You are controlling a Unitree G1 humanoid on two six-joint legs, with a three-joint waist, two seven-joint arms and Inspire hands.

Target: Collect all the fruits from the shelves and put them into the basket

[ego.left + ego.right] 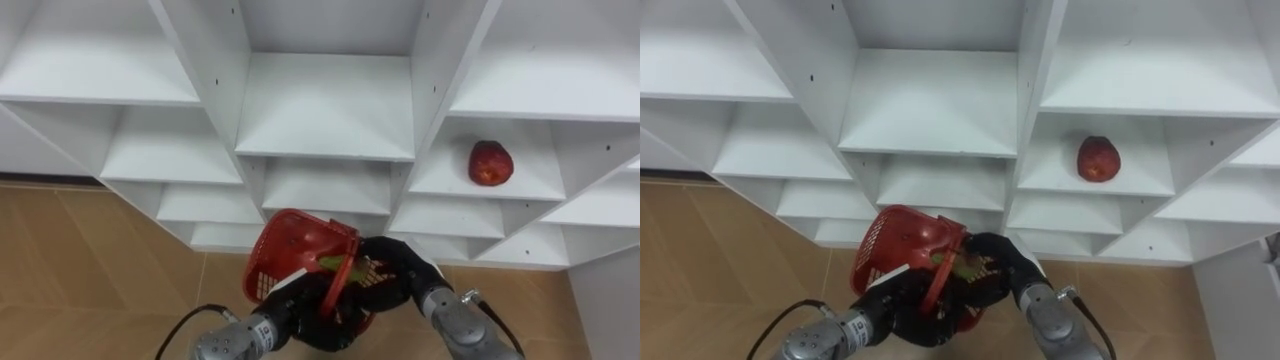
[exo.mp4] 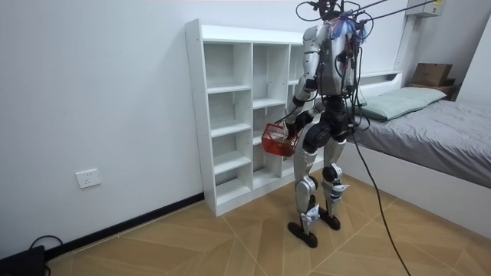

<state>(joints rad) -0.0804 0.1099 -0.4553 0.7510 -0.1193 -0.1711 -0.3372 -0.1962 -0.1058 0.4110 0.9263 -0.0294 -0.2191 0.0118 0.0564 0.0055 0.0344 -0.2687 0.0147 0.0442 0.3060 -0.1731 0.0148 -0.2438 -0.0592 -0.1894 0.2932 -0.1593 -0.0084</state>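
A red plastic basket (image 1: 290, 250) is held low in front of the white shelf unit (image 1: 325, 105), tilted toward me. My left hand (image 1: 305, 312) comes from the lower left and grips it from below, near its handle. My right hand (image 1: 395, 265) reaches into the basket from the right, and its fingertips are hidden inside. Something green (image 1: 335, 263) lies in the basket beside that hand. A red apple (image 1: 490, 163) rests on a shelf in the right column, above and to the right of the basket. In the room view I stand upright facing the shelves with the basket (image 2: 278, 140) at hip height.
The shelf unit has several open white compartments divided by upright panels (image 1: 215, 60). Wooden floor (image 1: 90, 270) runs below it. A bed (image 2: 437, 142) stands close behind me on the room view's right, and a wall socket (image 2: 88, 178) is on the left wall.
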